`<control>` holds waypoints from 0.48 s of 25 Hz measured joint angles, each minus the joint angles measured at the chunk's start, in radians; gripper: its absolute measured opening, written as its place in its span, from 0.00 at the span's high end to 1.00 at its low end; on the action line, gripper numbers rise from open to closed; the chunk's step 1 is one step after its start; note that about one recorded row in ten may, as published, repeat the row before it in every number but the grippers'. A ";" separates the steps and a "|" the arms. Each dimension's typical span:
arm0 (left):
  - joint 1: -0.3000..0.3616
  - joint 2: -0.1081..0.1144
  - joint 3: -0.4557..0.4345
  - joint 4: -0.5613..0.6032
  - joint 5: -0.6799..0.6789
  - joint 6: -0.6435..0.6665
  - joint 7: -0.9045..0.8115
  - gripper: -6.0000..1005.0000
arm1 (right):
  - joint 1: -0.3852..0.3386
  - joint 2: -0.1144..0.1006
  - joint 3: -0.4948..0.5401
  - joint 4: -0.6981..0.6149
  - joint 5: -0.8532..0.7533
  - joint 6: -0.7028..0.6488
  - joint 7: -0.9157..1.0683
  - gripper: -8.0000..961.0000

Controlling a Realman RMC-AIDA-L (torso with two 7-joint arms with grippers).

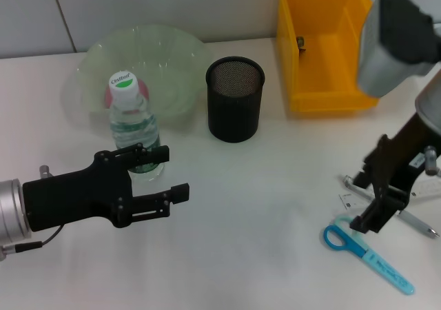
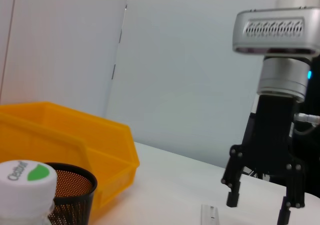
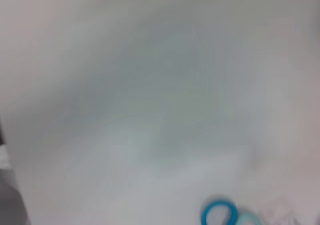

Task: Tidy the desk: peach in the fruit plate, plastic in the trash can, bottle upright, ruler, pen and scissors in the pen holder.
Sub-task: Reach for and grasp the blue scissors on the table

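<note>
The bottle [image 1: 132,127] already stands upright near the green fruit plate [image 1: 172,62], and something pinkish, likely the peach, shows behind its cap in the plate, though I cannot be sure. The work in hand looks to be the stationery on the robot's right. The right end effector [image 1: 375,210] hangs low over the desk [image 1: 262,207], pointing down, its fingers spread apart and empty; the left wrist view shows the two fingers [image 2: 232,187] clearly separated. Just beside it lie the blue-handled scissors [image 1: 368,251], and a pen [image 1: 413,220] and what may be the clear ruler [image 1: 355,201] lie under and behind the arm, partly hidden. My guess is the next move is a short descent onto one of these, then a carry across to the black mesh pen holder [image 1: 235,98], which stands well apart, between the plate and the yellow bin [image 1: 324,48]. The flat items lie close together, so picking only one could be fiddly. The left end effector [image 1: 165,179] reaches in level from the left, one finger right by the bottle and the other well clear of it, jaws wide and gripping nothing.
</note>
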 joint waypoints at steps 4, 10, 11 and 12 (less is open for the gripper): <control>0.000 0.003 0.000 0.005 0.001 0.000 -0.002 0.20 | -0.019 0.002 -0.104 -0.056 -0.031 -0.011 0.261 0.19; -0.002 0.007 0.000 0.017 0.009 0.000 -0.012 0.20 | -0.020 0.003 -0.116 -0.061 -0.035 -0.040 0.477 0.19; -0.002 0.007 0.000 0.017 0.009 0.000 -0.012 0.20 | -0.020 0.003 -0.117 -0.061 -0.036 -0.040 0.505 0.19; 0.000 0.008 0.000 0.034 0.010 0.000 -0.012 0.20 | -0.022 0.003 -0.117 -0.061 -0.038 -0.041 0.533 0.20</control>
